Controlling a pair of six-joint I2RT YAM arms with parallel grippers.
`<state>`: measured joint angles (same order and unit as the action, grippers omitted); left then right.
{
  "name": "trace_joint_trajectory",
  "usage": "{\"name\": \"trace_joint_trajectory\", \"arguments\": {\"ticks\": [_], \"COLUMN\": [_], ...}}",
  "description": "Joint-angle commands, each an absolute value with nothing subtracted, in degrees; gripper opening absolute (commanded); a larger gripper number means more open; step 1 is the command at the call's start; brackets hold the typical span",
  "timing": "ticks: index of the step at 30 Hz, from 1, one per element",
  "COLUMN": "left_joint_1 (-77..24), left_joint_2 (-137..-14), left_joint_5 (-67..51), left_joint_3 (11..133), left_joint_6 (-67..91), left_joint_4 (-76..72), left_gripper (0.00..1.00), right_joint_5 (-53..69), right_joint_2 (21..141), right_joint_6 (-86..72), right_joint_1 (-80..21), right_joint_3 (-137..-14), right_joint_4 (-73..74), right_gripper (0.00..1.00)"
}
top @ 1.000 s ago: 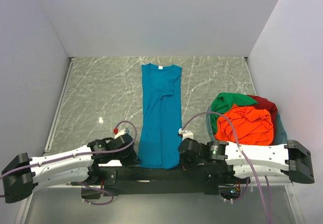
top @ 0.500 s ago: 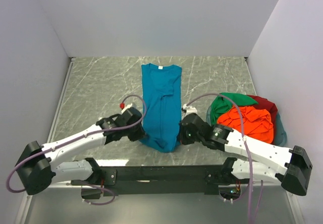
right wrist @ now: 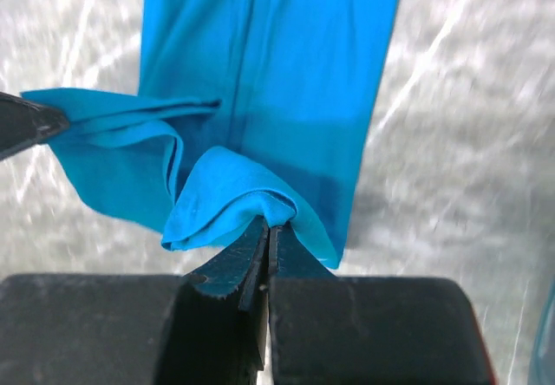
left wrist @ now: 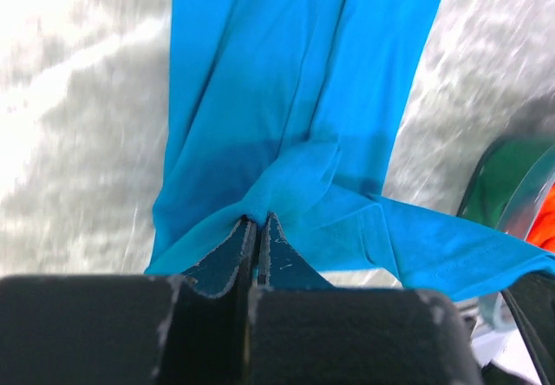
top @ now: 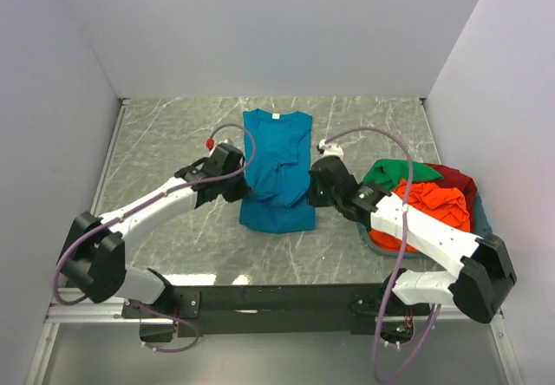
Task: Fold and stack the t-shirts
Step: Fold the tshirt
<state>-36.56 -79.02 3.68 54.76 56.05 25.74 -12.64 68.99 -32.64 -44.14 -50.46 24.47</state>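
Note:
The teal-blue t-shirt (top: pixel 277 164) lies lengthwise in the middle of the table, collar at the far end, its near half doubled over toward the collar. My left gripper (top: pixel 244 185) is shut on the shirt's left hem corner (left wrist: pixel 260 212). My right gripper (top: pixel 310 189) is shut on the right hem corner (right wrist: pixel 273 216). Both hold the hem raised above the shirt's middle. The orange-red t-shirt (top: pixel 427 212), green t-shirt (top: pixel 395 174) and dark red t-shirt (top: pixel 457 179) are piled in the basket at the right.
The teal-grey plastic basket (top: pixel 482 226) stands at the right edge of the marble table (top: pixel 165 159); part of it shows in the left wrist view (left wrist: pixel 512 203). White walls close in the table on three sides.
Both grippers have carried the shirt's near hem away from the table's front edge toward the collar, folding the shirt over itself. The arms have stretched out further.

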Motion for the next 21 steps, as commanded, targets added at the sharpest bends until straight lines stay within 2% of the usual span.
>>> {"name": "trace_joint_trajectory", "arguments": {"ticks": [1, 21], "left_joint_1": [-34.4, -25.0], "left_joint_2": [-82.2, -99.7], "left_joint_5": [2.9, -2.5], "left_joint_3": [59.7, 74.6], "left_joint_6": [52.2, 45.2], "left_joint_4": [22.8, 20.3], "left_gripper": [0.01, 0.02], "right_joint_5": [-13.6, -2.0], "right_joint_2": [71.2, 91.6], "right_joint_6": [-28.9, -23.4], "right_joint_1": [-41.0, -28.3], "right_joint_3": [-54.7, -67.8], "right_joint_4": [20.1, 18.9], "right_gripper": [0.00, 0.00]}}
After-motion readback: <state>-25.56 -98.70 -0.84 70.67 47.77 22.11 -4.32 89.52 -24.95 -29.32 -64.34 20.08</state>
